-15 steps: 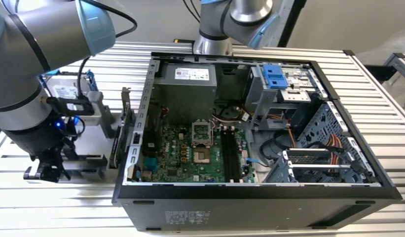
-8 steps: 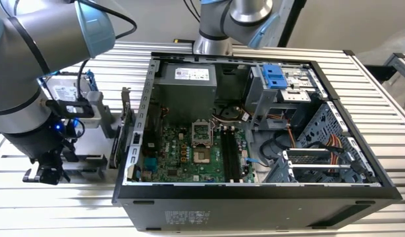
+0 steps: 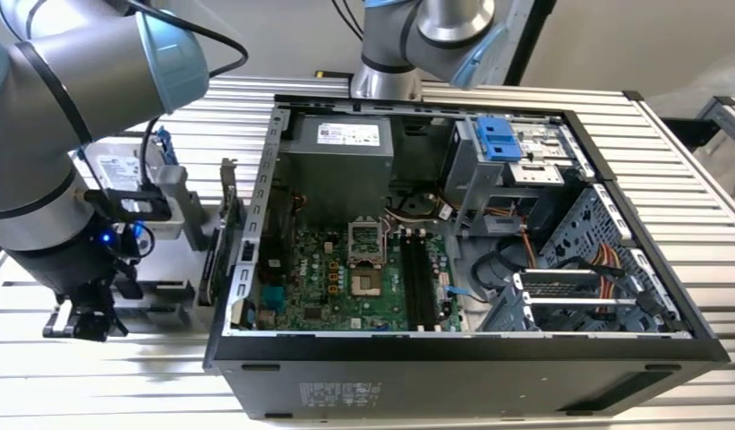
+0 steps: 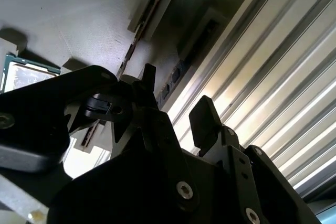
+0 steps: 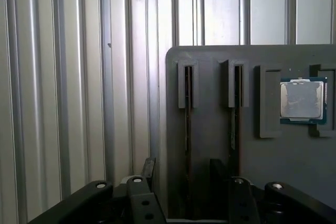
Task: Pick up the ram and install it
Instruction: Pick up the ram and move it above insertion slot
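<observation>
Surface: ribbed aluminium table (image 3: 689,206) carrying an open black desktop computer case (image 3: 463,358); a second arm's base stands behind the case.
Parts stand: flat grey plastic holder (image 5: 210,61) with upright slots, on the table at the exterior view's left of the case.
Task item: the ram (image 5: 188,124), a thin dark memory stick standing on edge in a holder slot. It also shows in the second wrist view (image 4: 173,80).
Neighbouring items: a second slot just beside it appears to hold another dark stick (image 5: 234,119). A square silver-lidded processor chip (image 5: 301,100) lies in a recess of the holder.
Gripper: black two-finger gripper (image 5: 184,170), low over the holder in the exterior view (image 3: 87,321).
Jaws: spread, with one finger (image 5: 149,166) on each side of the ram's slot. Nothing is pinched, and contact with the stick cannot be confirmed.
Destination: long black memory slots (image 3: 421,278) on the green motherboard (image 3: 331,278) inside the case, well apart from the gripper.
Step in hand: judged as the pick, at the alignment stage; installing is not begun.
Requirement: judged, the grasp calls for the jaws centred on the stick, pads square to its flat faces, and a straight pull clear of the slot walls.
Writing: a white label (image 3: 346,134) sits on the grey power supply and another on the case front. The chip lid also carries print. None is legible.
</observation>
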`<control>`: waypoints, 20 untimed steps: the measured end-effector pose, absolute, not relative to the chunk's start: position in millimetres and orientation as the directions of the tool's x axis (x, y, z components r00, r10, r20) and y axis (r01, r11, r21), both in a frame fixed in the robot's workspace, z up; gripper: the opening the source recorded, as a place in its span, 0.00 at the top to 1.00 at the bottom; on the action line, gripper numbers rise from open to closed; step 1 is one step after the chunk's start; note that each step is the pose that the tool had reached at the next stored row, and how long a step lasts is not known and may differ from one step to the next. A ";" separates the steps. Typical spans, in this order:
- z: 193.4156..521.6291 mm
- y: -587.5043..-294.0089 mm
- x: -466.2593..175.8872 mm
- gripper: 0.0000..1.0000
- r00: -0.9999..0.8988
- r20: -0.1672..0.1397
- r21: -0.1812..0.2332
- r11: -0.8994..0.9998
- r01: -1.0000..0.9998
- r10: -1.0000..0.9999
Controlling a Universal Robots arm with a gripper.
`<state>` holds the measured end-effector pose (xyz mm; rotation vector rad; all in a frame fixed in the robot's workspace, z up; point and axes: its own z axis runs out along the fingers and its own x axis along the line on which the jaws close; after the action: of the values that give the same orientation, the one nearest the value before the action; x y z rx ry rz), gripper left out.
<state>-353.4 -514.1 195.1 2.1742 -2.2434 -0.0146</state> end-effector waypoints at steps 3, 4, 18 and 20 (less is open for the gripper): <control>194.8 -513.8 -353.6 0.00 -0.031 0.006 0.019 0.032 -0.999 -0.999; 194.8 -513.8 -353.5 0.00 -0.031 0.006 0.019 0.032 -0.999 -0.999; 194.7 -511.5 -354.2 0.00 -0.031 0.006 0.019 0.032 -0.999 -0.999; 194.6 -511.4 -354.2 1.00 -0.031 0.005 0.019 0.032 -0.999 -0.999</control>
<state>-354.2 -511.4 194.6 2.1743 -2.2440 -0.0150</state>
